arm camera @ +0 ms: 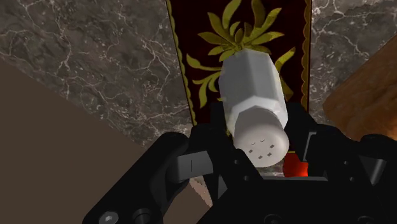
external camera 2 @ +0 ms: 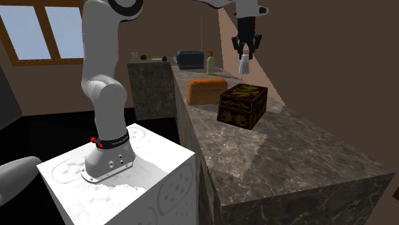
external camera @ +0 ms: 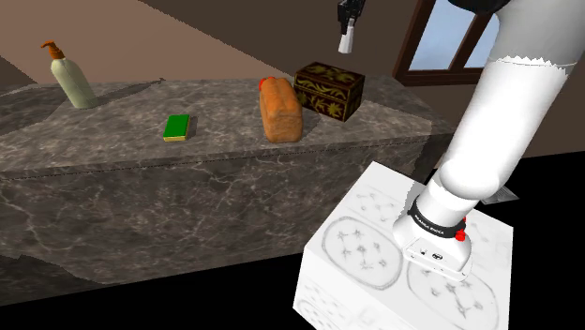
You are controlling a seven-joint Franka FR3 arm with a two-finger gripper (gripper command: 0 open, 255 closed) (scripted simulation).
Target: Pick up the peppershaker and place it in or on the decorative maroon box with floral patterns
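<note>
The white peppershaker (arm camera: 254,108) hangs clamped in the black gripper (external camera 2: 246,50), high in open air above the maroon box (external camera: 328,90). The box sits by the counter's (external camera: 112,127) far edge, just beside a loaf (external camera: 280,111).

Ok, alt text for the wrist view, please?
The black hand clasps a white pepper shaker, holed cap toward the camera, over the maroon box with gold leaves. The box sits on a dark marbled counter.
</note>
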